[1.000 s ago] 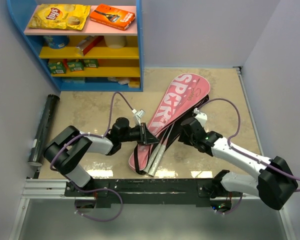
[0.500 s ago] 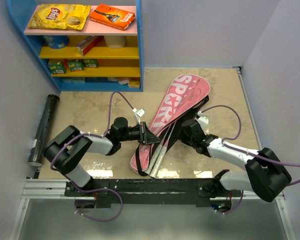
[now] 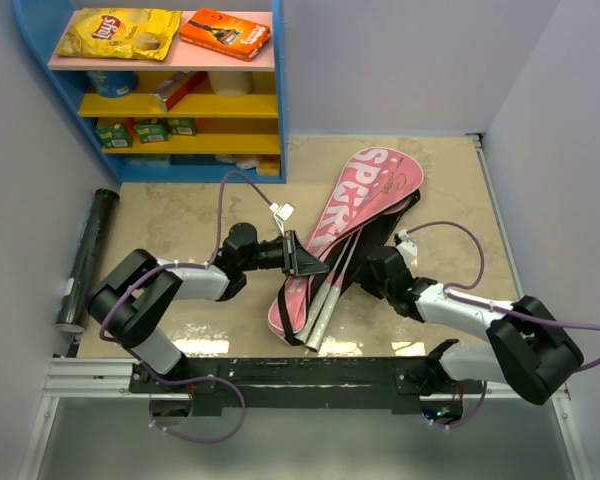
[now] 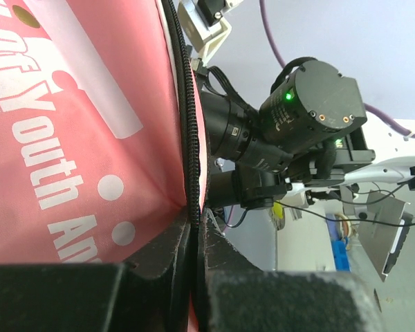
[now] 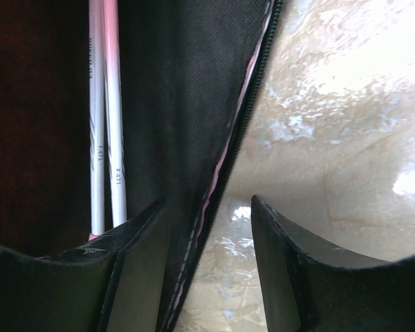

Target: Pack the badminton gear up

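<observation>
From above, the pink bag (image 3: pixel 365 195) lies slanted on the bench (image 3: pixel 180 210). Only my wrist views show the grips: my left pincer (image 4: pixel 194 227) is pinching its zip edge, and my right pincer (image 5: pixel 207 225) is spread astride its black flap, with the rackets (image 5: pixel 105 138) inside.

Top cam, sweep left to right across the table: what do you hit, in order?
From the left: black tube → left gripper → racket shafts → right gripper. The pink bag spans the middle under both grippers, so it has no clear place in the order.
</observation>
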Robot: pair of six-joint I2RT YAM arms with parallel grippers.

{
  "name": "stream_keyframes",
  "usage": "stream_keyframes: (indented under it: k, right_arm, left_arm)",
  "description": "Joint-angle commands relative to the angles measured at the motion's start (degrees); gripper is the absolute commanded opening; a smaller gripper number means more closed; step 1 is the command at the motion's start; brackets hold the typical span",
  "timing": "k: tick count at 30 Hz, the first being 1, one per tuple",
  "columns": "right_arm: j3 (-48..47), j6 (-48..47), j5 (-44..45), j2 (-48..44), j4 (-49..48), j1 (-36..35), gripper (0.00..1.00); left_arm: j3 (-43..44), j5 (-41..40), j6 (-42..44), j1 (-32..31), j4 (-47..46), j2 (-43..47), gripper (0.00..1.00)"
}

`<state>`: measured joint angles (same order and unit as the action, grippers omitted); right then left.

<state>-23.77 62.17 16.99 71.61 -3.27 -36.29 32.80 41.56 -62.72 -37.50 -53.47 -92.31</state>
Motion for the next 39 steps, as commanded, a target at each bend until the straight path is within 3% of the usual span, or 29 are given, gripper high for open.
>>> stream_keyframes:
  k: [1,7,13,18,22,25,31,39]
  right_arm:
    - [3.5,3.9,-1.3,0.9,-4.4,0.2,0.54]
    - [5.8,6.6,-1.3,5.2,-9.6,0.2,0.53]
    - [4.4,6.5,-1.4,11.3,-11.0,0.2,0.45]
    - [4.0,5.7,-0.6,12.9,-10.8,0.1,0.27]
    - [3.6,5.0,-0.3,13.8,-11.5,0.1,0.03]
    - [3.3,4.0,-0.1,14.1,-11.2,0.2,0.0]
    - [2.8,1.0,3.8,6.2,-6.1,0.2,0.0]
    - [-4.4,-8.5,11.3,-14.7,15.6,0.1,0.0]
  left_arm:
    - [3.5,2.3,-2.6,0.3,-6.3,1.9,0.0]
    - [4.4,2.8,-3.4,0.4,-6.5,1.7,0.0]
    - [3.9,2.8,-3.2,0.5,-6.5,1.5,0.0]
    - [3.5,2.7,-3.3,0.4,-6.6,1.7,0.0]
    - [4.1,3.0,-3.3,0.4,-6.4,1.8,0.0]
    - [4.3,3.2,-3.1,0.6,-6.1,1.9,0.0]
    - [3.1,3.3,-2.5,1.1,-5.9,2.3,0.0]
    - [3.2,2.5,1.0,1.5,-2.0,1.5,0.0]
